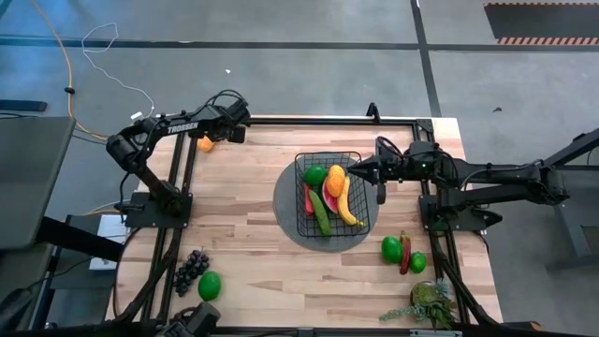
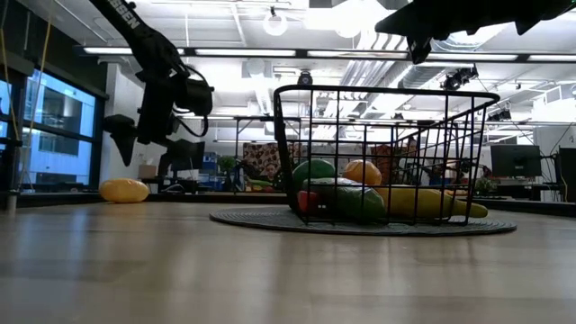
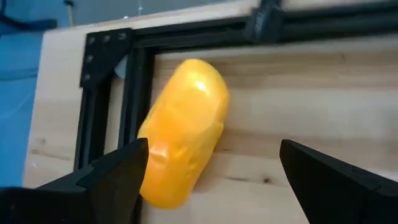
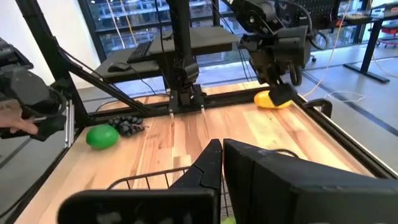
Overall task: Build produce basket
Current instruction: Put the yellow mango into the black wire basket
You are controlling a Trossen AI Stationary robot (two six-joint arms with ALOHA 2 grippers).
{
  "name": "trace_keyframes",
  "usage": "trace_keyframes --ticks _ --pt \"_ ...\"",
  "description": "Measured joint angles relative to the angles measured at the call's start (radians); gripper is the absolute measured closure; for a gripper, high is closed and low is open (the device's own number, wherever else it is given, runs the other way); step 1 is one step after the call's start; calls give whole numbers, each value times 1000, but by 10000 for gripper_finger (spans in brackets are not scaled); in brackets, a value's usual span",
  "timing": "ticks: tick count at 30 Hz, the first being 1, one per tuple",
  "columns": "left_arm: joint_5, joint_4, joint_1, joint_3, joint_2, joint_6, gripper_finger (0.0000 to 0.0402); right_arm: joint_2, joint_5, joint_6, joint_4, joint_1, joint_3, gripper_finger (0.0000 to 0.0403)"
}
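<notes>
Wood tabletop (image 1: 253, 253) (glass-walled office behind)

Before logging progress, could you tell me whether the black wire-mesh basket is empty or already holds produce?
Partly filled. The black wire-mesh basket holds a yellow banana, green cucumber and orange fruit.

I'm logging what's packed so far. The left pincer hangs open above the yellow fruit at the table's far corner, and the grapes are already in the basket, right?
Not the grapes: the high view shows them on the table, outside the basket. The left pincer does hang open above the yellow fruit.
</notes>
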State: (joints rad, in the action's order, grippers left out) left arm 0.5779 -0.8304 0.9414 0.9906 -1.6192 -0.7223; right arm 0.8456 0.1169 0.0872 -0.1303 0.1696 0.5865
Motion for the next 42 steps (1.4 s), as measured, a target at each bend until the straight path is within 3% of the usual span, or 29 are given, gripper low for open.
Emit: trace_keyframes --ticks 8,13,16,19,23,25,33,42 --pt "57 0 -60 -3 3 -239 53 0 0 -4 111 0 0 402" --pt "184 -29 -151 -4 3 -342 89 0 0 -62 134 0 0 402" --pt "256 -86 -187 -4 3 -429 145 0 0 -66 134 0 0 402" --pt "301 -118 -194 -21 3 -518 227 0 1 -66 134 0 0 402" --pt "288 -108 -178 -104 18 -615 359 0 1 -61 134 0 0 402" --pt "277 -59 -174 -156 29 -645 388 0 1 -61 134 0 0 402" --pt "316 175 -128 -206 63 -567 398 0 5 -25 134 1 0 402" --pt "380 201 -4 -207 63 -523 401 0 4 116 130 0 0 402"
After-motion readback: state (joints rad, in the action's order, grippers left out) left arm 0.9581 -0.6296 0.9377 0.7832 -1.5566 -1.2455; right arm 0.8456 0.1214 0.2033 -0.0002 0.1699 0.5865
